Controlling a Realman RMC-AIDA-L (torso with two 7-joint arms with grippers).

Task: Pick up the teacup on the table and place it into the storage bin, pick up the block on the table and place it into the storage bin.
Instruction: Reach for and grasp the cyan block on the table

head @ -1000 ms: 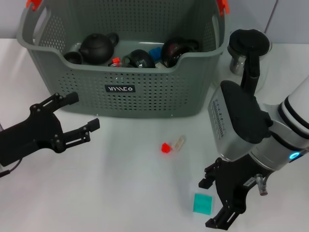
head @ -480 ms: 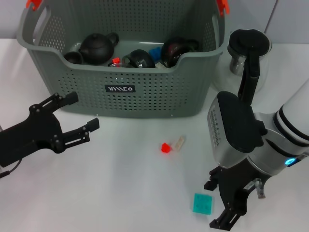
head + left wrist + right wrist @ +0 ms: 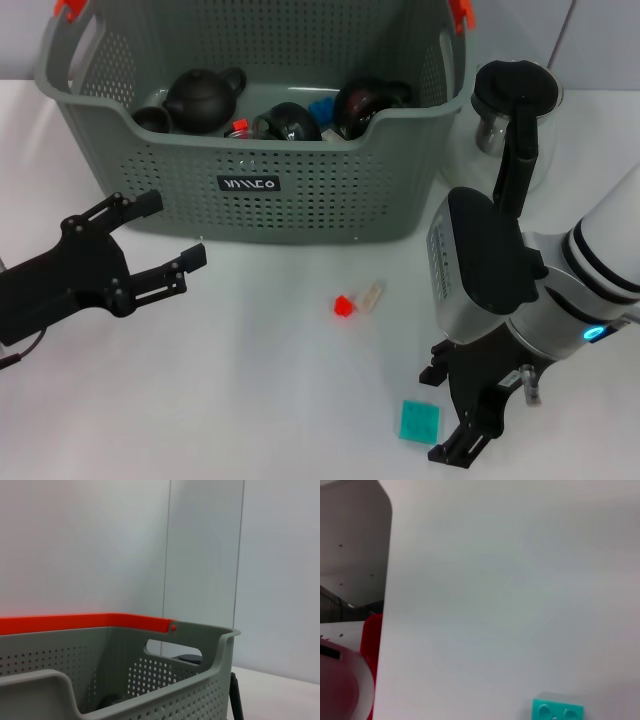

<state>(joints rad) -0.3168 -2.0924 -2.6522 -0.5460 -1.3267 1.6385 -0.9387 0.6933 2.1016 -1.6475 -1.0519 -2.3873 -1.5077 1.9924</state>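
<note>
This looked like a robot test room or lab rather than a home. A plain white counter (image 3: 250,400) stood against bare pale wall panels (image 3: 100,545) with thin vertical seams. On the counter sat a grey-green perforated basket (image 3: 330,205) with orange clips, filled with dark teapots and cups. Just beside the basket stood a glass jug (image 3: 510,105) with a black handle. In front of the basket lay small toy blocks, one red (image 3: 343,305) and one teal (image 3: 420,421).
</note>
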